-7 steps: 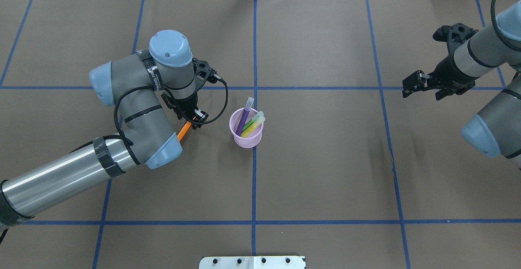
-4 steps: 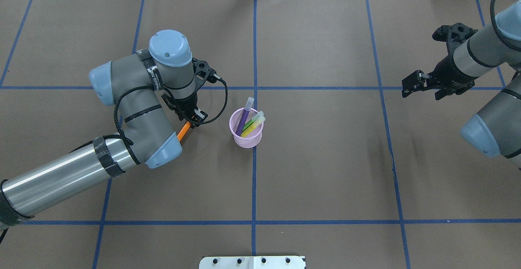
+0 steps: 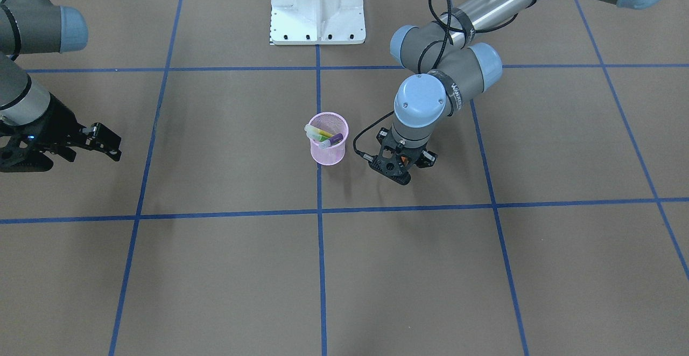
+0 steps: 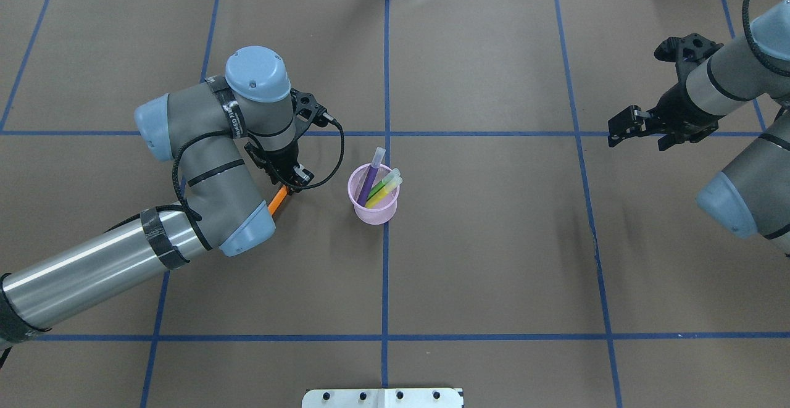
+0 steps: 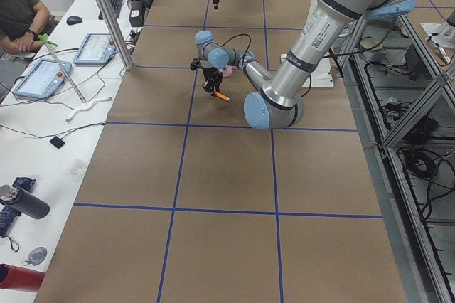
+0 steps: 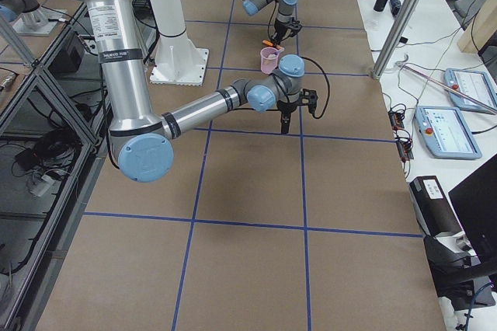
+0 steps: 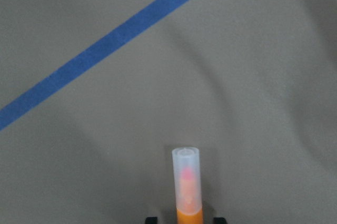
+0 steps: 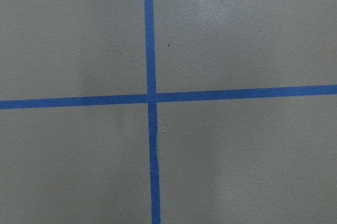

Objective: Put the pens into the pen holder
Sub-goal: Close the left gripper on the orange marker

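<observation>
The left pincer (image 4: 291, 182) is closing on the orange pen (image 4: 279, 198), its two fingers not yet tight on the barrel. It points down at the brown surface (image 4: 494, 241), a little to the left of the pen holder (image 4: 372, 213). The pen sits at a slant between the fingers. Its orange barrel sticks out low toward the arm's own elbow. In the left wrist view its translucent whitish cap (image 7: 187, 182) juts out past the black fingertips (image 7: 151, 219), over bare paper and a diagonal strip of blue tape (image 7: 105, 45). I can't tell whether the pen's low end touches the surface.

Just beyond it stands the pink mesh pen holder, upright, right on one of the blue tape lines, near the pincer but not touching it. Three pens are already in it, all leaning the same way with their pale caps above the rim. The purple pen (image 4: 371, 183) reaches highest, and the green pen (image 4: 381, 186) and the yellow pen (image 4: 384, 192) lie side by side next to it.

Well away across the surface, at its far right side, the right pincer (image 4: 619, 129) hangs above the paper. Its fingers are parted with nothing between them. Its wrist view shows only brown paper and a tape cross.
</observation>
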Controlling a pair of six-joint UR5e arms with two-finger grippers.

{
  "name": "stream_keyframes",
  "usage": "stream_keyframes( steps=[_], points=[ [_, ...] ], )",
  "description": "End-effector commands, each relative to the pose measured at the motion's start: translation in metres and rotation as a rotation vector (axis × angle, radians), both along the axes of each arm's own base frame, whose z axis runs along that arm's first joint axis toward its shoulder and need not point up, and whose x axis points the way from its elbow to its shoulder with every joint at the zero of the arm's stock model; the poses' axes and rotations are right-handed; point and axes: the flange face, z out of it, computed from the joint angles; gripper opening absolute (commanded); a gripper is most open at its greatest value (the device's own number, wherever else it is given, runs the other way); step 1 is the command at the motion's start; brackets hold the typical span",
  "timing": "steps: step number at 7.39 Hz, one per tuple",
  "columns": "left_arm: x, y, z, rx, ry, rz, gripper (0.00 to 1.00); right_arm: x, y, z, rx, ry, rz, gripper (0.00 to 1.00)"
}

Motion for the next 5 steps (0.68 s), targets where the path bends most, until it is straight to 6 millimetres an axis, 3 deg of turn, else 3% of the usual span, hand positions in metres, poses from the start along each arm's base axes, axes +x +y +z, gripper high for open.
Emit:
stream_keyframes(
  steps=[1,3,5],
  points=[
    [-0.001,0.0,0.002,0.0,-0.002,0.002,0.0,0.0,0.0,0.0,0.0,-0.001,0.001,0.98],
    [-0.003,-0.001,-0.006,0.009,0.01,0.005,0.0,0.0,-0.001,-0.002,0.002,-0.002,0.003,0.98],
    [-0.041,-0.014,-0.041,-0.029,0.108,-0.005,0.0,0.003,-0.002,-0.002,0.0,-0.002,0.008,0.98]
  ],
)
